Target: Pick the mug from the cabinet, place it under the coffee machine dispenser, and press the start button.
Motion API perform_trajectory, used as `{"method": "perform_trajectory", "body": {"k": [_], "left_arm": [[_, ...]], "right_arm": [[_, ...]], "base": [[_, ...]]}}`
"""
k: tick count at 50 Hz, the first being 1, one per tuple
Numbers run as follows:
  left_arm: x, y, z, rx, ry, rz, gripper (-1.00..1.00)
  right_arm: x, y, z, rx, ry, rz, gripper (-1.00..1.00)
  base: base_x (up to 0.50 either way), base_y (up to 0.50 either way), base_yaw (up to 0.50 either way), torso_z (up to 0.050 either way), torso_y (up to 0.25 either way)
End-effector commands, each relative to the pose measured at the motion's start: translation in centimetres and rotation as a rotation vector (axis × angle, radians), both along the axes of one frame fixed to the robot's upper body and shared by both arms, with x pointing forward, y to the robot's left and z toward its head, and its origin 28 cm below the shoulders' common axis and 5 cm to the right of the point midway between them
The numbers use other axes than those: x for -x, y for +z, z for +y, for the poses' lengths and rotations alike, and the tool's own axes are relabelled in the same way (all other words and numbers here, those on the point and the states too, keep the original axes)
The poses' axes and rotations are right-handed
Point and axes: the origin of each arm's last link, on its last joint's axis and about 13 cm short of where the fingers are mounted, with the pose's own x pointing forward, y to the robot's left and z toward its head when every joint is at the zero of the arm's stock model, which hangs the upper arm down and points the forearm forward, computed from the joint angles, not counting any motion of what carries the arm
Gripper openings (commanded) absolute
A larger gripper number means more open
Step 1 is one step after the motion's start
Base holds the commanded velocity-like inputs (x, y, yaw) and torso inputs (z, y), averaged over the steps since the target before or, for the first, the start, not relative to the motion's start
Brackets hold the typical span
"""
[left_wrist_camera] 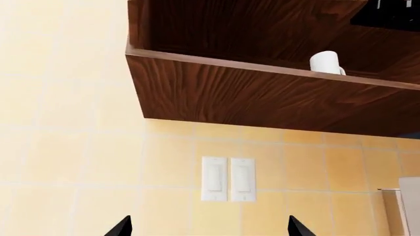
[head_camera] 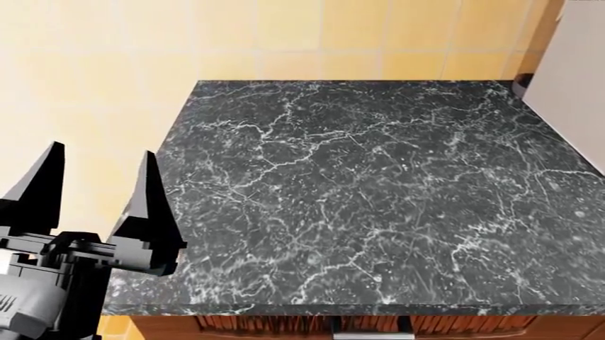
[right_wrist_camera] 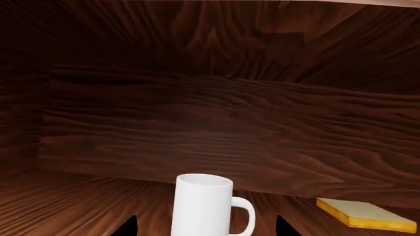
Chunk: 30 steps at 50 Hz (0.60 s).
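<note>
One black marble counter (head_camera: 378, 198), yellow-tiled wall (head_camera: 283, 35).

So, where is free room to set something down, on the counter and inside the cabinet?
The black marble countertop is bare from the tiled wall to its front edge. On the cabinet floor, the side of the mug away from its handle is free; the handle side holds a yellow sponge.

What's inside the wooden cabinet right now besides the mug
The cabinet holds the upright white mug and, lying flat on the shelf beside it, a yellow-edged sponge-like slab. The mug's base and the shelf right in front are cut off from view.
</note>
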Motion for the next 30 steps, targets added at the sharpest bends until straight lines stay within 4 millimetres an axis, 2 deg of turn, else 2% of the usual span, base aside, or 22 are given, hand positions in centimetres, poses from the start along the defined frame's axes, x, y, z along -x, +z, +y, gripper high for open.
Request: {"method": "perform_trajectory", "body": {"k": [1,30], "left_arm": [[-0.04,0.01,-0.03,-0.002,-0.001,0.0,1.0],[0.04,-0.12,-0.07,0.001,-0.001,0.003,1.0]], "right_arm": [[0.01,-0.01,0.0,0.0,0.003,0.003,1.0],[0.12,-0.13,0.04,-0.018,0.025,0.038,1.0]], "base": [[0.15,0.0,0.0,0.0,0.0],[0.15,0.0,0.0,0.0,0.001]]}}
